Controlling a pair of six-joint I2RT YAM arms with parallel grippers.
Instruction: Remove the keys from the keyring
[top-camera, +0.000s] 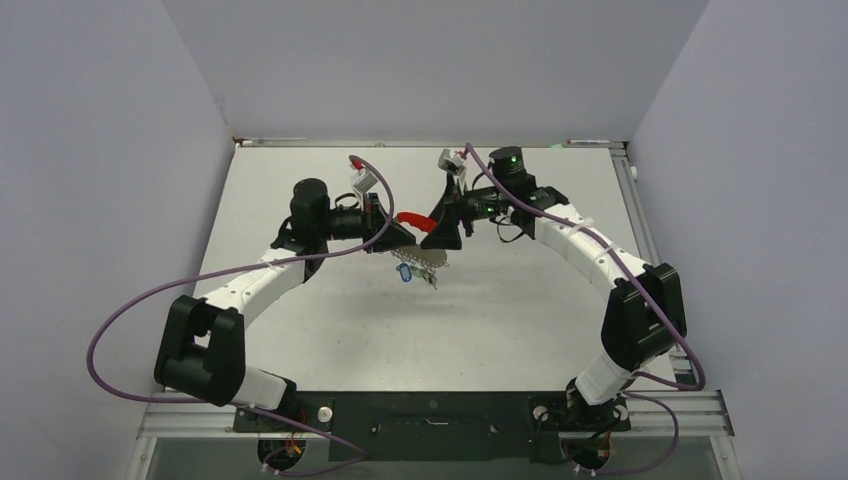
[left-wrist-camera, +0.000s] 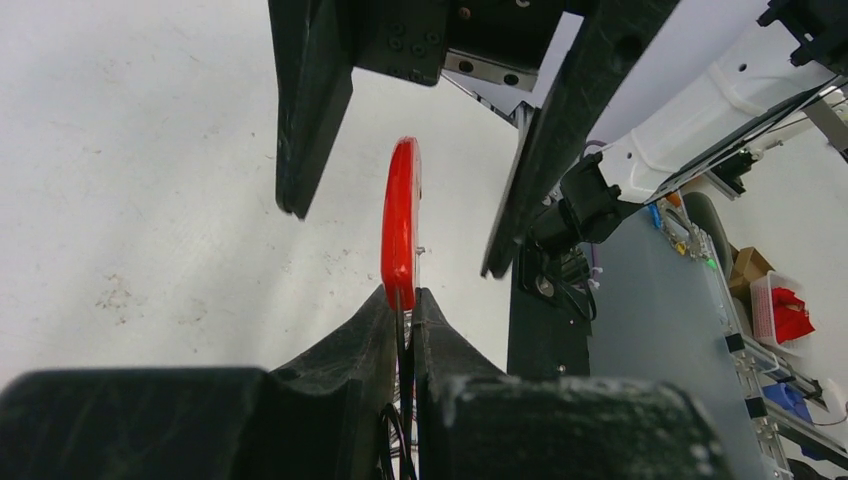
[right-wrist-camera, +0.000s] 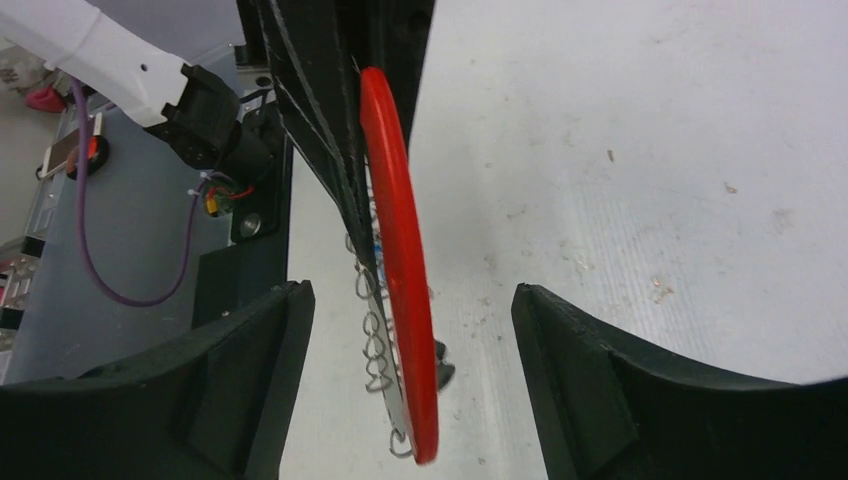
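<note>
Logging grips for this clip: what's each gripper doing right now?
Left gripper: closed on the keyring, at its thin grey plate, beside the red arc.
Right gripper: open, straddling the keyring, not gripping it.

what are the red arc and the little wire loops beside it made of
Red arc: probably plastic, smooth and glossy; even bright red with soft highlights along its edge.
Wire loops: thin bare metal by the look, silvery with small glints; which metal can't be told.
</note>
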